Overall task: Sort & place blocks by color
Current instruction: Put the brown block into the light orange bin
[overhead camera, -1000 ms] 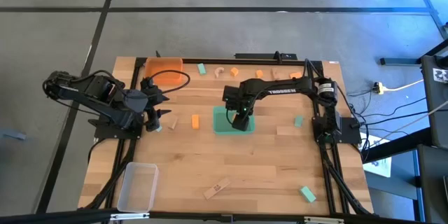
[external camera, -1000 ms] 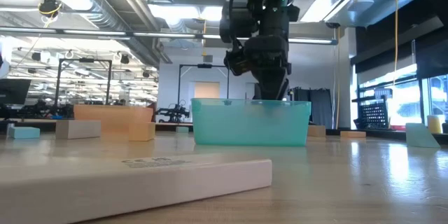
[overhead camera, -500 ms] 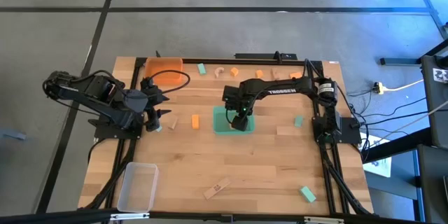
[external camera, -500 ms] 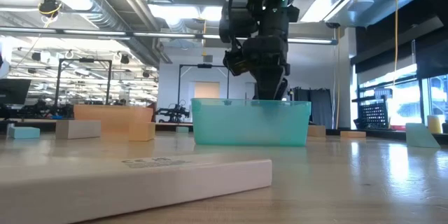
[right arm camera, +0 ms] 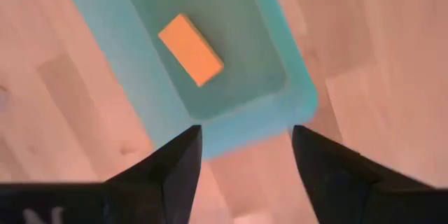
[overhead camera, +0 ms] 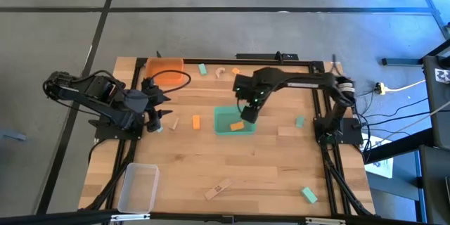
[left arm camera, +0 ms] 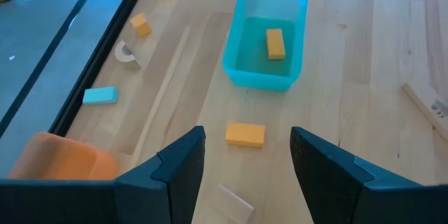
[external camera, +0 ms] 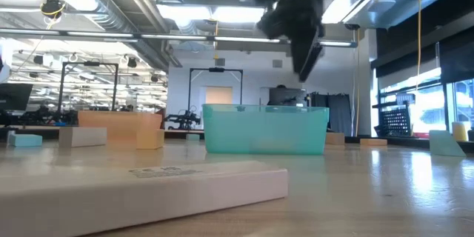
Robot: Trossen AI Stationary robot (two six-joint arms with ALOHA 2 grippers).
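My right gripper [overhead camera: 247, 114] is open and hangs above the far right part of the green tray [overhead camera: 226, 130]; in the low view it [external camera: 304, 58] is well clear of the tray's rim [external camera: 265, 108]. One orange block [right arm camera: 190, 49] lies flat on the tray's floor, below the open fingers. My left gripper [overhead camera: 160, 119] is open near the table's left side, and another orange block [left arm camera: 246, 134] lies on the wood ahead of its fingers. More orange, mint-green and pale wood blocks lie along the far edge [overhead camera: 202, 69].
An orange tray [overhead camera: 163, 69] stands at the far left corner and a clear tray [overhead camera: 138, 186] at the near left. A pale wood plank [overhead camera: 218, 189] lies near the front edge. Mint-green blocks rest at the right [overhead camera: 300, 121] and near right [overhead camera: 310, 195].
My right gripper has risen out of the green tray and drawn a little toward the table's far right. An orange block that did not show before now lies on the tray's floor. The left arm has kept still.
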